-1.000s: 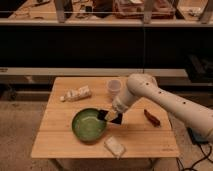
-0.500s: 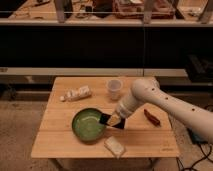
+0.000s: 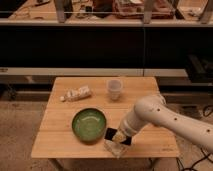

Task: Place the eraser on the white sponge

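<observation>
My gripper (image 3: 120, 135) is over the front of the wooden table (image 3: 60, 142), just right of the green bowl (image 3: 89, 124). It is shut on the eraser (image 3: 111, 133), a small flat black block that sticks out to the left of the fingers. The white sponge (image 3: 113, 148) lies directly under and slightly in front of the eraser, near the table's front edge. The eraser is above the sponge; I cannot tell how far above, or whether they touch. My white arm (image 3: 165, 117) reaches in from the right.
A translucent cup (image 3: 115, 88) stands at the back middle of the table. A long white tube-like bottle (image 3: 76, 93) lies at the back left. A dark counter and shelves run behind the table.
My gripper has moved forward with the eraser, from beside the bowl's right rim to above the white sponge. The arm now covers the dark red object.
</observation>
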